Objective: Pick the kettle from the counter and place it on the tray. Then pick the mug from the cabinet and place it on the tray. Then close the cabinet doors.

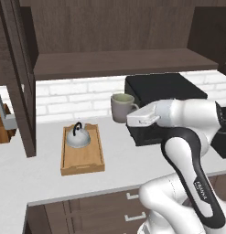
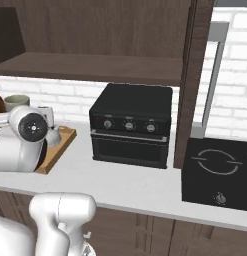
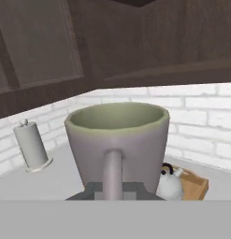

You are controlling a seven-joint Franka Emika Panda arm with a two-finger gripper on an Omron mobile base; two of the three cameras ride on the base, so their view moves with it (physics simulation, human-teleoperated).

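Now grey-beige mug (image 3: 118, 140), greenish inside, handle clamped by claw (image 3: 114, 192)

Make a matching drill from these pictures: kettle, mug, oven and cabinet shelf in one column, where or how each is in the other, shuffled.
Things:
1. kettle
2. mug
3. oven
4. cabinet shelf

States:
A. bare, above the counter
B. sitting on the tray
C. held in the air by its handle in the gripper
D. black, on the counter right of the tray

Pairs: 1-B, 2-C, 3-D, 4-A
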